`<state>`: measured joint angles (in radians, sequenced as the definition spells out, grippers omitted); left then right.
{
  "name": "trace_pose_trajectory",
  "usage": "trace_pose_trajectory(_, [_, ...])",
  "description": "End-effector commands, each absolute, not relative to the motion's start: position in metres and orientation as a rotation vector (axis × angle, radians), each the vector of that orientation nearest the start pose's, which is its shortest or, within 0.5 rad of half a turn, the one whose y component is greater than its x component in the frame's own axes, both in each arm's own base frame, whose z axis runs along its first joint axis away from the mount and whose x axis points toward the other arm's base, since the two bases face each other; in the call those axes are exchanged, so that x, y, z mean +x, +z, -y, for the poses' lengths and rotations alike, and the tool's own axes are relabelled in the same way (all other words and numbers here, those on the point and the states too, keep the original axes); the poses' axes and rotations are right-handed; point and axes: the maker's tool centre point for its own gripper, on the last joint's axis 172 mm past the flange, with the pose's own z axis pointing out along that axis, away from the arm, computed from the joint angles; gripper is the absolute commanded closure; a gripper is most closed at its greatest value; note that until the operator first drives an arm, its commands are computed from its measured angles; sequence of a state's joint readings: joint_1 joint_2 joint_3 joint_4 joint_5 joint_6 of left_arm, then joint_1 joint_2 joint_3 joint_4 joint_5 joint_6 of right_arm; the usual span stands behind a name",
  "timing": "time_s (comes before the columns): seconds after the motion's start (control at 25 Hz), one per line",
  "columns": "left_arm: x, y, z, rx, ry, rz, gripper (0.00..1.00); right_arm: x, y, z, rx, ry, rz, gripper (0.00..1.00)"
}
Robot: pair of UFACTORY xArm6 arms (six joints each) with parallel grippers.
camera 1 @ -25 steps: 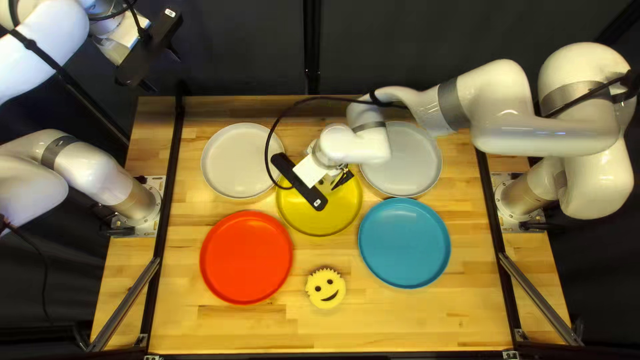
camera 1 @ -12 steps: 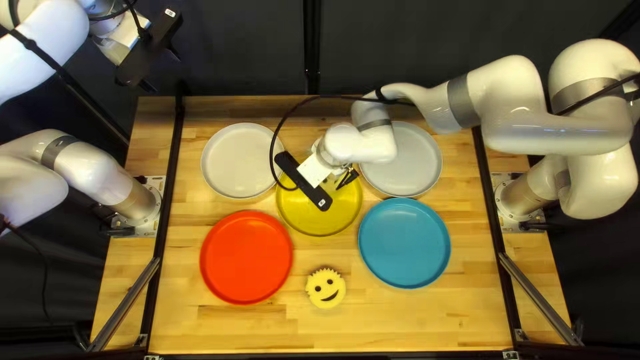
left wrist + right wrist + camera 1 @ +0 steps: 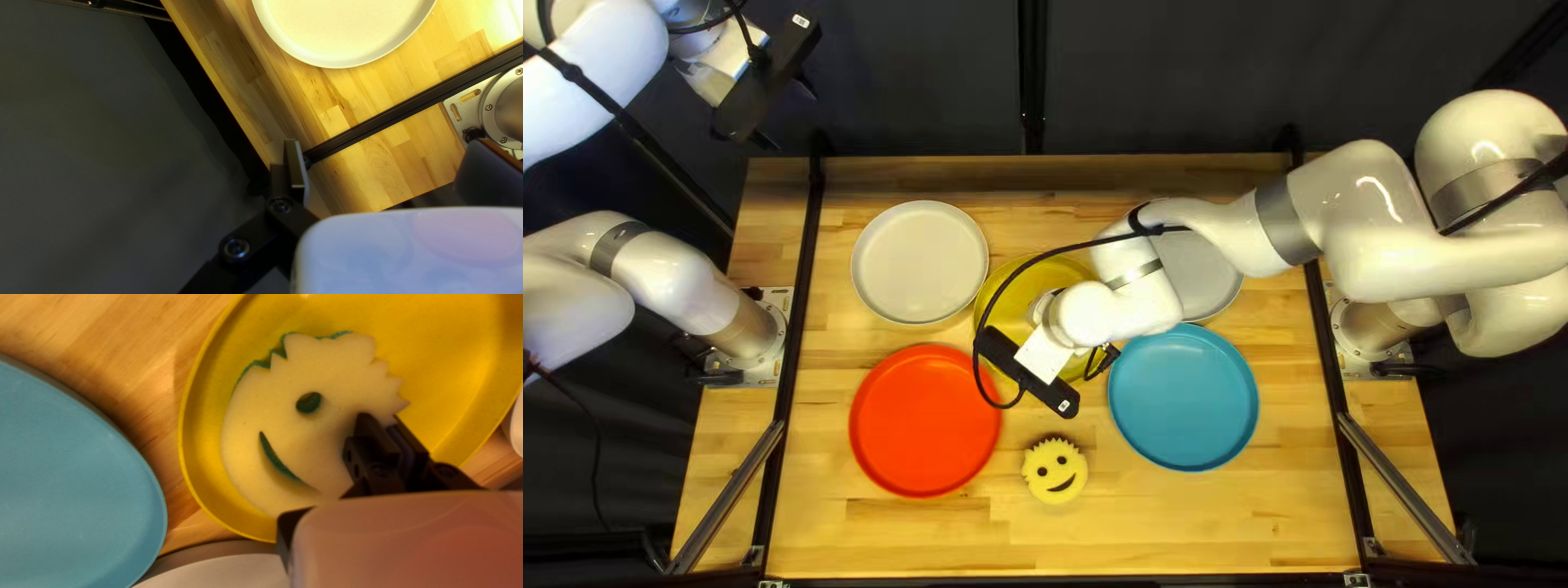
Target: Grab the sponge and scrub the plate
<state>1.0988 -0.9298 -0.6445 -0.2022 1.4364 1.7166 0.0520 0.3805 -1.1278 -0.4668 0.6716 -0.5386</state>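
My nearly closed right gripper point(image 3: 381, 418) pinches the sponge point(image 3: 338, 370) off-centre; drag on the yellow plate point(image 3: 1024, 294), centre frame, could twist it free

This is looking like a robotics lab: 2 white robot arms, the left arm point(image 3: 665, 278) and the right arm point(image 3: 1372, 218), are standing at opposite edges of a wooden tabletop point(image 3: 1176, 528). The left arm's base is sitting on a slotted metal plate point(image 3: 455, 111). Black rails point(image 3: 808, 250) are running along both sides, a dark cable point(image 3: 1046, 255) is looping off the right arm, and a dark curtain point(image 3: 904, 76) is hanging behind the far edge.
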Motion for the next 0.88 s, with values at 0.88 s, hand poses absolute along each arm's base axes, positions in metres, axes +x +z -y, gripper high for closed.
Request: trace_pose_trajectory(0.88, [0.163,0.308,-0.207,-2.883,-0.336,-0.899,0.0,0.543,0.066,0.025,-2.999,-0.023,1.672,1.0])
